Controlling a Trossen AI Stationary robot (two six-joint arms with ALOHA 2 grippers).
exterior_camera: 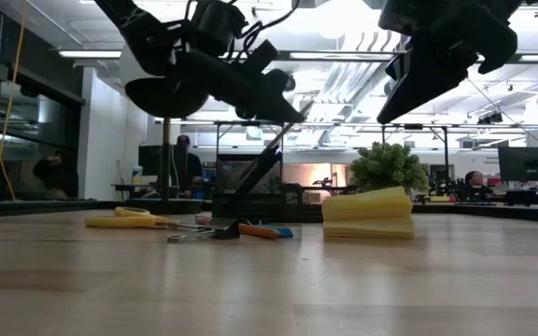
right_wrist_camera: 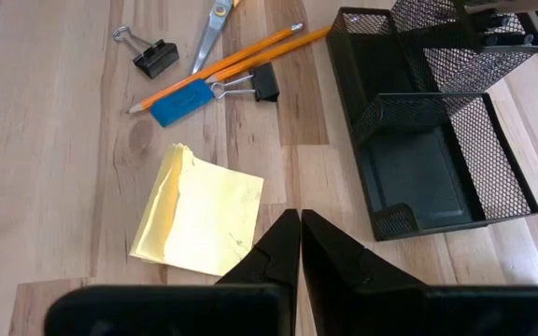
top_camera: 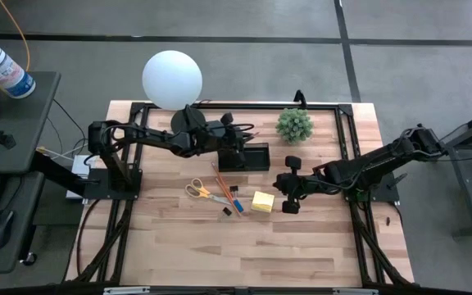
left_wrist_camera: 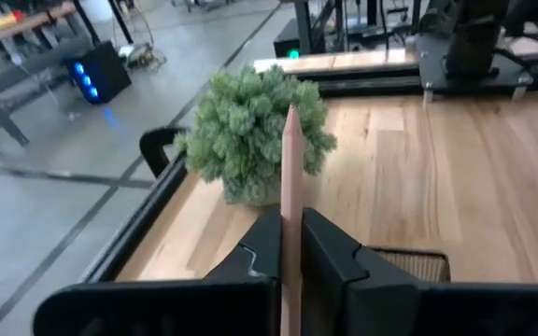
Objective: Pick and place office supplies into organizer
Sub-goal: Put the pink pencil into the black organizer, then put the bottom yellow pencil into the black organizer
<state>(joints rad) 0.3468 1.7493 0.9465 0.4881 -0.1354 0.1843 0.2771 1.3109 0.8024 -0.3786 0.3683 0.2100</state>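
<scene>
Left gripper (left_wrist_camera: 290,257) is clamped on a slim wooden pencil (left_wrist_camera: 290,177), its unpainted-looking tip pointing up past the fingers (left_wrist_camera: 339,257) in the left wrist view. In the high view that gripper (top_camera: 234,139) sits over the back-left end of the black wire-mesh desk organizer (top_camera: 251,157); the low view shows the pencil (exterior_camera: 271,154) slanting down toward the mesh basket (exterior_camera: 250,182).

Right gripper (right_wrist_camera: 299,245) has its fingers together, holding nothing, hovering just beside the yellow sticky-note pad (right_wrist_camera: 199,213); in the high view it (top_camera: 289,195) is right of the pad (top_camera: 261,201).

Step in hand: dropping the pencil into the organizer's taller section. Next move likely calls for lowering it until the pencil is inside the mesh walls, then letting go (tilt matters, or it may catch the rim).

Left on the table: yellow-handled scissors (top_camera: 197,191), two orange pencils (right_wrist_camera: 227,63), a flat blue eraser (right_wrist_camera: 180,102) and two black binder clips (right_wrist_camera: 155,56), all grouped left of the pad. The organizer's low tray (right_wrist_camera: 418,182) looks empty.

Hard to make out: the pencil's lower end is hidden behind the fingers, so I cannot tell whether it has entered the tall compartment. The organizer's far section is cut off in the right wrist view. The small green artificial plant (top_camera: 294,124) stands behind the organizer.
</scene>
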